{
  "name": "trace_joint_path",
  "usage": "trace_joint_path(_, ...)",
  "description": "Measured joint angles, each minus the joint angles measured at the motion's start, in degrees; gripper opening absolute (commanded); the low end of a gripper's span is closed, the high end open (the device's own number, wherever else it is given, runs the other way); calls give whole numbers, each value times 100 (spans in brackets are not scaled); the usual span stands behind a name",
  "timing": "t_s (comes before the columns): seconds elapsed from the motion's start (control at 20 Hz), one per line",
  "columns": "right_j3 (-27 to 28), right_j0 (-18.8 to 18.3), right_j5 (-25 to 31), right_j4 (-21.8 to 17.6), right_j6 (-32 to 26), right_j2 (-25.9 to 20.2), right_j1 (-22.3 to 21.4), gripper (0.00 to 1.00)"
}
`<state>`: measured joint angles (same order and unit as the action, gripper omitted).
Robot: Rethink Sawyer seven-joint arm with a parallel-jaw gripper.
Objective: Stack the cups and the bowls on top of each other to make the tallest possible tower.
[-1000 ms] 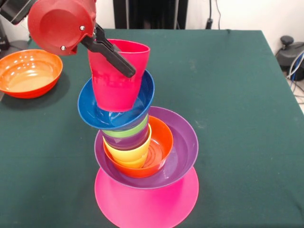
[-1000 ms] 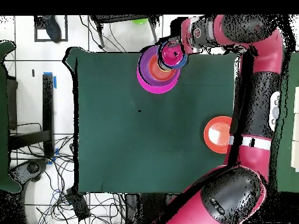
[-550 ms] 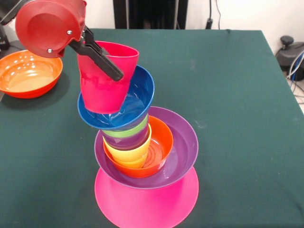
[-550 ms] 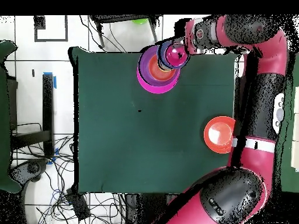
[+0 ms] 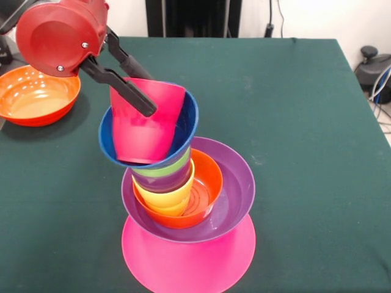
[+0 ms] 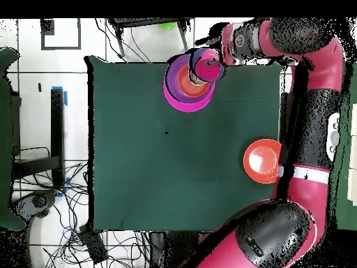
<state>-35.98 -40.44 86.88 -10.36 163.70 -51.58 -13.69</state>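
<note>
I am placing the red cup [image 5: 146, 121] on top of the tower [image 5: 183, 201], and my gripper [image 5: 137, 85] has opened around it, one black finger [image 5: 119, 90] across its outer wall and the other reaching over its rim. The cup sits tilted inside the small blue bowl [image 5: 186, 125], which itself leans at the tower's top. Below the blue bowl come the light green cup [image 5: 174, 166], the purple cup [image 5: 171, 179] and the yellow cup [image 5: 166, 198], nested in the small orange bowl [image 5: 208, 186], then the medium purple bowl [image 5: 235, 195] and the upturned pink bowl [image 5: 201, 262] as base. The large orange bowl [image 5: 36, 94] rests on the green table [image 5: 293, 122], well apart from the tower, on my gripper's side of it. Next, I judge, the cup needs settling upright before I move away; the leaning blue bowl could tip.
</note>
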Motion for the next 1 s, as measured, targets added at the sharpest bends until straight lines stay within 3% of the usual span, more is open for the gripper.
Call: trace_joint_path(1.0,-3,236,-75,472,0,444,-31,100)
